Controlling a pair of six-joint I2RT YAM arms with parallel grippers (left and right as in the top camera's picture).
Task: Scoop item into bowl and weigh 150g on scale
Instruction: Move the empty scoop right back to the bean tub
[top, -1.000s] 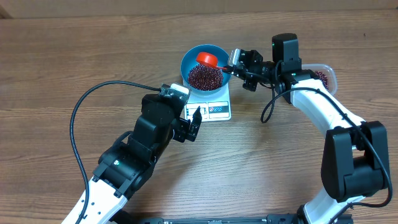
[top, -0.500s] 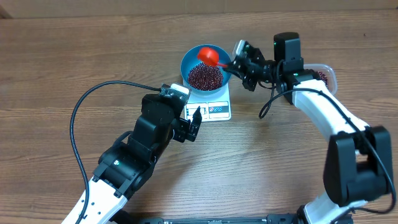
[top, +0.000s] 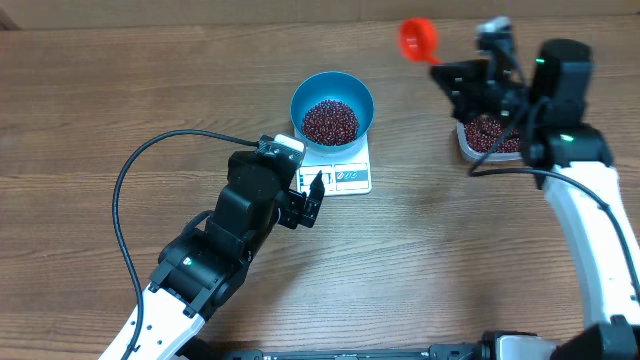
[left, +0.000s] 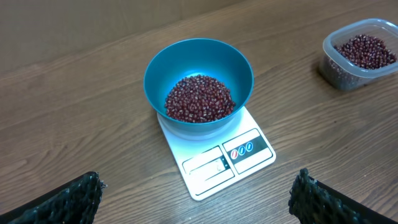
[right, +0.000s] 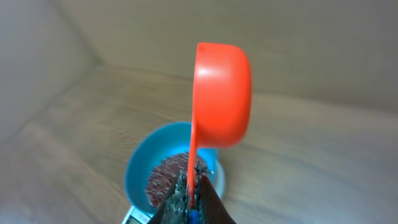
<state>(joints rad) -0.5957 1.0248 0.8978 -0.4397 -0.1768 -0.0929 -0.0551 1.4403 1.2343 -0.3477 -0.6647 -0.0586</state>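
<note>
Beans (top: 330, 121) sat heaped in blue bowl (top: 299, 96) on scale (top: 350, 179). My right claw (top: 452, 72) clenched orange scoop (top: 418, 38) handle near tub (top: 489, 134); my left claw (top: 308, 203) gaped empty just beside scale.

scoop (top: 418, 38) gone from bowl (top: 333, 83), raised near tub (top: 464, 142)

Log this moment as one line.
left gripper open, beside scale | right gripper shut on red scoop, in air away from bowl | bowl on scale, holding beans | tub holding beans
</note>
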